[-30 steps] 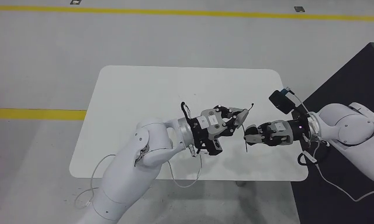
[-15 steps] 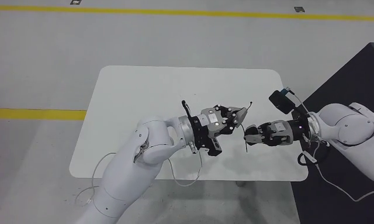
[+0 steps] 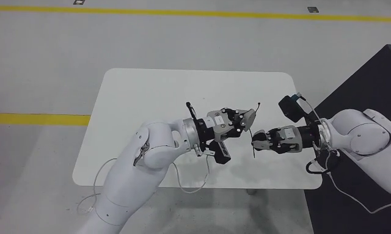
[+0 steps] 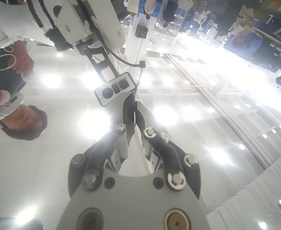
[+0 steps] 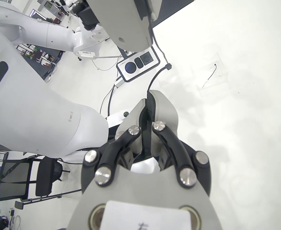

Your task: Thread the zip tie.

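A thin black zip tie (image 3: 257, 108) hangs in the air over the front right part of the white table (image 3: 153, 99), held between both arms. My left gripper (image 3: 249, 118) is shut on one stretch of the strap; in the left wrist view the strap (image 4: 140, 75) rises from the left gripper (image 4: 133, 95) to the small square head (image 4: 142, 64). My right gripper (image 3: 256, 140) sits just in front of the left one. It is shut on the other stretch, which curves from the right gripper (image 5: 148, 95) up to the head (image 5: 168, 66). A loose end dangles below the right gripper.
The zip tie's reflection shows on a clear patch of the table (image 5: 238, 48), beyond the grippers. The table's front edge (image 3: 201, 186) is close under both arms. A dark surface (image 3: 360, 81) borders the table on the right.
Both grippers have shifted slightly to the left, and the left wrist has turned a little. The zip tie's head has moved left with them. Both grips hold.
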Motion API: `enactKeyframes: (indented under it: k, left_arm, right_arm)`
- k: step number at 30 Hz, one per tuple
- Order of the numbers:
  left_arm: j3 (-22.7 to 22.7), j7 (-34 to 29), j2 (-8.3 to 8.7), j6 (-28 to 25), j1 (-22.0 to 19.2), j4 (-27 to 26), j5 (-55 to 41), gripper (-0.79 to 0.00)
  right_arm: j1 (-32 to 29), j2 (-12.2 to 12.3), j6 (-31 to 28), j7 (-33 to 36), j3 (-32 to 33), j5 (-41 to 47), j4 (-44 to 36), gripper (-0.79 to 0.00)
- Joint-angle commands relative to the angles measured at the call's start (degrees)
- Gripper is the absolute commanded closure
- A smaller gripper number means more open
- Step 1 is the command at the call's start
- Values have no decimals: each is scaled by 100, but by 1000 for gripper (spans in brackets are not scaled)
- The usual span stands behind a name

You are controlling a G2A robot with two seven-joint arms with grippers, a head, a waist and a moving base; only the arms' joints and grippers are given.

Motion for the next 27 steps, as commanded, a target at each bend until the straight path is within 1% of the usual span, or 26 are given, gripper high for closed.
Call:
enactKeyframes:
  k: [1, 13, 20, 27]
  left_arm:
    - [-18, 12, 2, -20, -1, 3, 17, 0]
    - [-77, 140, 25, -103, 138, -60, 50, 0]
    - [-142, 180, 34, -133, 202, -196, -154, 0]
    - [-94, 316, 37, -117, 208, -170, -232, 0]
  right_arm:
    - [-67, 6, -22, -66, 64, -89, -45, 0]
    - [-420, 31, -164, -227, 371, -222, -103, 0]
    - [-544, 29, -115, -266, 544, -190, -104, 0]
    - [-645, 16, -57, -311, 716, -262, -162, 0]
